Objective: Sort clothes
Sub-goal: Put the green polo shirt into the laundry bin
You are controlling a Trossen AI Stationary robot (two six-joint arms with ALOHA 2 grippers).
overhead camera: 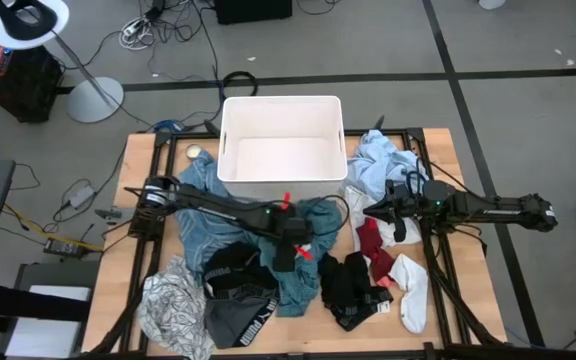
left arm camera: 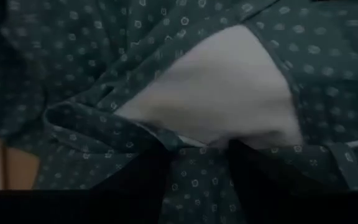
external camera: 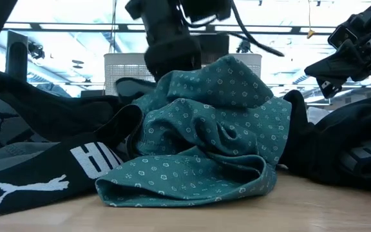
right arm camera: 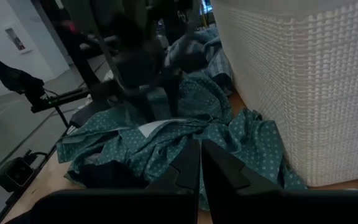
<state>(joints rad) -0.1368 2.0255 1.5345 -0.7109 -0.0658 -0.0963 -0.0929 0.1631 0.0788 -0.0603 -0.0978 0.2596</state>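
- the left gripper (overhead camera: 286,262) is down on the teal dotted shirt (overhead camera: 303,250) in the middle of the table, its fingers (left arm camera: 135,180) spread apart and pressing into the cloth.
- the right gripper (overhead camera: 376,212) hangs over the red socks (overhead camera: 371,240), its fingers together and holding nothing.
- black puma shorts (overhead camera: 236,278) lie just beside the teal shirt.
- a light-blue shirt (overhead camera: 380,160) sits next to the white tub (overhead camera: 282,150).
- a white sock (overhead camera: 413,290) lies near the table's (overhead camera: 138,190) front edge.
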